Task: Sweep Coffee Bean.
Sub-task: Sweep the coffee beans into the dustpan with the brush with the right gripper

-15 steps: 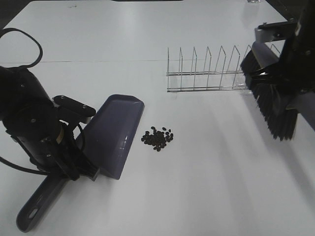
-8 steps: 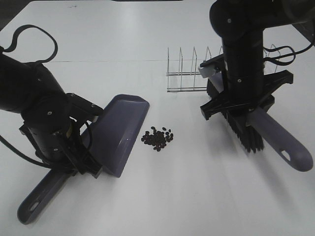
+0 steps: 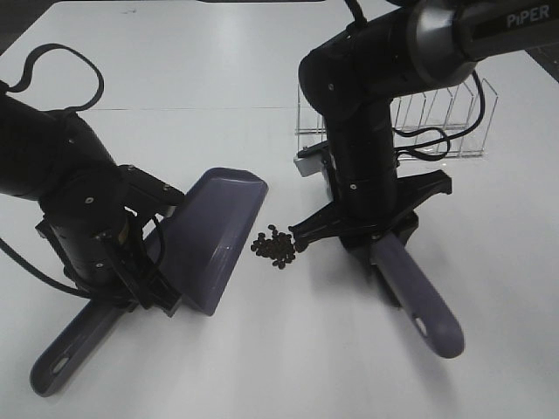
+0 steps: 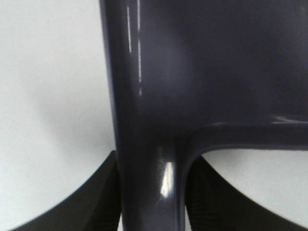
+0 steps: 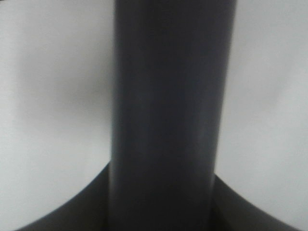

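Left gripper (image 4: pixel 154 209): jaws clamped on the dustpan (image 3: pixel 214 229) handle. In the left wrist view, fingers (image 4: pixel 98 199) sit on both sides of the grey-purple stem. The pan lies flat on the table (image 3: pixel 175 70) ahead of my jaws, with its open lip facing away from them.

Right gripper (image 5: pixel 161 209): jaws clamped on the brush (image 3: pixel 417 297) handle. The right wrist view shows only a dark shaft between the pads, blurred. The handle tail sticks out behind the jaws and slopes up toward the camera. The brush head is mostly hidden under my arm, so I can't tell whether the bristles touch down.

Coffee beans (image 3: pixel 279 247): one tight pile on the table, between my two grippers. It sits just beside the near end of the right gripper (image 3: pixel 376 237) and just off the dustpan lip, not on it. No beans in the pan that I can see.

Wire rack (image 3: pixel 441 118): beyond the right jaws, well apart from the pile.
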Controlling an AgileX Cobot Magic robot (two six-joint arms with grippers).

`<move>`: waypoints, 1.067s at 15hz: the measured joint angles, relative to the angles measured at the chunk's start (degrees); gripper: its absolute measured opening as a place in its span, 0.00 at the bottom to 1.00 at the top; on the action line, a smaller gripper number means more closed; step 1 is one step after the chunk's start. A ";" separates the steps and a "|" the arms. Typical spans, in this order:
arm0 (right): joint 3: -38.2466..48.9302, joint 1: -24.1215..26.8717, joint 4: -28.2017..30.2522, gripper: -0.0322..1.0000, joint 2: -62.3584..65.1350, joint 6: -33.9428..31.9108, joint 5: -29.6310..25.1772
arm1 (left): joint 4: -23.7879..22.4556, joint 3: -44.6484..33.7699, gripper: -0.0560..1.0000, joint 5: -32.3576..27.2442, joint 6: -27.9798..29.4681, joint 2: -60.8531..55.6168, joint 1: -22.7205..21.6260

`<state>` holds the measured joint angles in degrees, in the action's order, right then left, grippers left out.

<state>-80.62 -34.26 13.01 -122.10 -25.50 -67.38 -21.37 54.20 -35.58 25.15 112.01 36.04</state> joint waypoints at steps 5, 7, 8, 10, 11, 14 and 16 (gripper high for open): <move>-7.33 -0.17 -19.08 0.32 -4.41 1.15 4.93 | 0.00 0.00 0.38 -0.06 -0.11 0.11 0.00; -9.85 -0.17 -24.75 0.32 -7.10 2.29 5.50 | 0.00 0.00 0.38 -0.06 -0.17 0.11 0.00; -11.80 -0.23 -28.65 0.32 -8.31 2.98 5.61 | 0.00 0.00 0.38 -0.06 -0.17 0.11 0.00; -14.15 -0.17 -34.66 0.32 -9.85 5.61 7.85 | 0.17 0.00 0.38 -0.23 0.46 0.11 -0.06; -15.36 0.00 -37.76 0.32 -10.03 6.36 9.34 | -0.11 0.00 0.38 -0.34 0.46 0.11 -0.06; -18.68 -0.23 -41.60 0.32 -10.08 7.68 11.46 | 0.06 0.00 0.38 -0.29 -0.06 0.17 -0.06; -19.94 -0.23 -41.65 0.32 -10.08 8.25 11.17 | 0.40 0.11 0.38 -0.29 -0.40 0.23 -0.06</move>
<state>-100.55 -34.49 -28.65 -132.18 -17.25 -56.21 -20.97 54.32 -35.87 24.75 112.24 35.98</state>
